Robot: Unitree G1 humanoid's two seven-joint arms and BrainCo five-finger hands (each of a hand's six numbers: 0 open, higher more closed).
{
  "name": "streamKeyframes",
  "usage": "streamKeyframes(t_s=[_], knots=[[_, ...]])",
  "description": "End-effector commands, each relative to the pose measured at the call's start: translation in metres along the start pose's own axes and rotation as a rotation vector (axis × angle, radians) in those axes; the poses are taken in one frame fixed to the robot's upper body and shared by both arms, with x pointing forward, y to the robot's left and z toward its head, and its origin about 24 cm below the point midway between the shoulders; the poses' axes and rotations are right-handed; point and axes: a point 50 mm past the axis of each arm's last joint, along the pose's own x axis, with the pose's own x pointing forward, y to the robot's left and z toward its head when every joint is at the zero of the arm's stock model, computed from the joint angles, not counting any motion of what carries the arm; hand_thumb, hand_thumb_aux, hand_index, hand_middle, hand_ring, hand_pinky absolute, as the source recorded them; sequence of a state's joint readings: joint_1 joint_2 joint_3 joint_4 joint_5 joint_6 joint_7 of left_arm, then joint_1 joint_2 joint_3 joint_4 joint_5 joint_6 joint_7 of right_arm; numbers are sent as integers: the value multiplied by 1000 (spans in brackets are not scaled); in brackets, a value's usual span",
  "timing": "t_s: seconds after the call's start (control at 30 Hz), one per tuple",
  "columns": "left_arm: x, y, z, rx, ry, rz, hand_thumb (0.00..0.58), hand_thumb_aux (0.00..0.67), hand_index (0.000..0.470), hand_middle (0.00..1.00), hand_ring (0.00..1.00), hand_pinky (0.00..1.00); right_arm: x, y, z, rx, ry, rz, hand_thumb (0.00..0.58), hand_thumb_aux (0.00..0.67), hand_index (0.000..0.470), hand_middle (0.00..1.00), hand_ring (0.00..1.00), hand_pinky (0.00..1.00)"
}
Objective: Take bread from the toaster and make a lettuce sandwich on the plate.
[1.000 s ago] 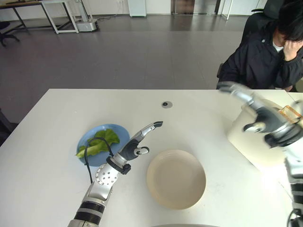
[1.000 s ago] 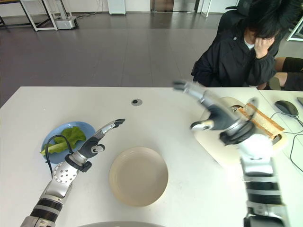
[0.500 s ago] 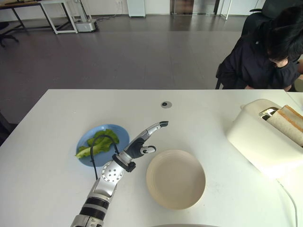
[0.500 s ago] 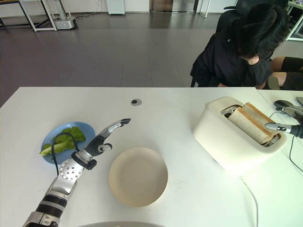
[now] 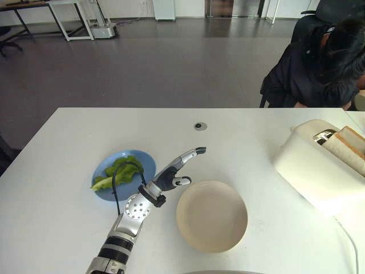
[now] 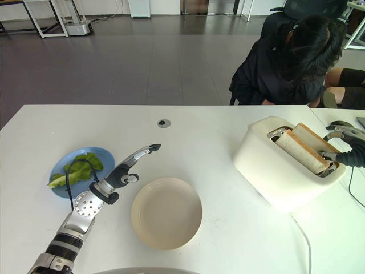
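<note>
Pale bread [image 6: 299, 149], right hand [image 6: 345, 154] beside, perhaps touching

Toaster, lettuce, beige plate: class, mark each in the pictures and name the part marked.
toaster [image 6: 268, 168], right eye view, on its white side wall.
lettuce [image 6: 85, 160], right eye view, on the upper leaf.
beige plate [image 5: 212, 217], left eye view, on its bare centre.

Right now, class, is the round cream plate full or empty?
Empty. The round cream plate shows a bare inside; the green lettuce leaf lies on the blue plate; the toast slices stand in the white toaster.
</note>
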State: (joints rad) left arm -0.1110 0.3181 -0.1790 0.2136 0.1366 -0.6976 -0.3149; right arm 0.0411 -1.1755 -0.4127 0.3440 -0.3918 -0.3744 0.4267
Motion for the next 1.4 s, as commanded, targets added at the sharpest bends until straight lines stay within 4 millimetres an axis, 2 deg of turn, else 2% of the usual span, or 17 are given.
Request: streamKeyframes(t_s=[0.03, 0.07, 0.13, 0.2, 0.4, 0.5, 0.6, 0.77, 0.9, 1.0, 1.13, 1.2, 1.3, 1.4], knots=[[-3, -1, -1, 9, 18, -12, 0, 0, 0, 0, 0, 0, 5, 5, 12, 11, -73, 38, 458, 363, 254, 0, 0, 0], [-3, -1, -1, 10, 19, -12, 0, 0, 0, 0, 0, 0, 6, 5, 14, 13, -88, 38, 482, 394, 276, 0, 0, 0], [-3, -1, -1, 13, 19, -13, 0, 0, 0, 0, 0, 0, 6, 3, 18, 18, -109, 28, 546, 507, 356, 0, 0, 0], [-3, -1, -2, 16, 20, -15, 0, 0, 0, 0, 0, 0, 5, 0, 21, 26, -131, 9, 580, 670, 470, 0, 0, 0], [-9, 11, -1, 89, 39, 1, 0, 0, 0, 0, 0, 0, 4, -20, 29, 91, -192, -117, 580, 670, 470, 0, 0, 0], [-17, 29, 5, 163, 53, 27, 0, 0, 0, 0, 0, 0, 4, -34, 30, 165, -202, -204, 580, 670, 470, 0, 0, 0], [-31, 55, 13, 279, 94, 59, 0, 0, 0, 0, 0, 0, 1, -51, 33, 241, -245, -284, 580, 670, 470, 0, 0, 0], [-68, 84, 14, 445, 296, 17, 0, 0, 0, 0, 0, 0, -14, -81, 54, 348, -430, -388, 580, 670, 470, 0, 0, 0], [-88, 106, 13, 525, 408, 81, 0, 0, 0, 0, 0, 0, -27, -88, 83, 378, -609, -406, 580, 670, 470, 0, 0, 0], [-100, 115, 7, 587, 507, 81, 0, 0, 0, 0, 0, 0, -30, -78, 115, 394, -760, -338, 580, 670, 470, 0, 0, 0], [-119, 123, -3, 663, 646, 71, 0, 0, 0, 0, 0, 0, -22, -40, 165, 407, -962, -161, 580, 670, 470, 0, 0, 0], [-125, 123, -7, 684, 701, 45, 0, 0, 0, 0, 0, 0, -14, -19, 189, 422, -1036, -105, 580, 670, 470, 0, 0, 0], [-141, 126, -19, 736, 826, 1, 0, 0, 0, 0, 0, 0, -8, 25, 234, 409, -1143, -37, 580, 670, 470, 0, 0, 0], [-149, 131, -22, 769, 877, -7, 0, 0, 0, 0, 0, 0, -11, 62, 257, 282, -1231, -10, 580, 670, 470, 0, 0, 0]])
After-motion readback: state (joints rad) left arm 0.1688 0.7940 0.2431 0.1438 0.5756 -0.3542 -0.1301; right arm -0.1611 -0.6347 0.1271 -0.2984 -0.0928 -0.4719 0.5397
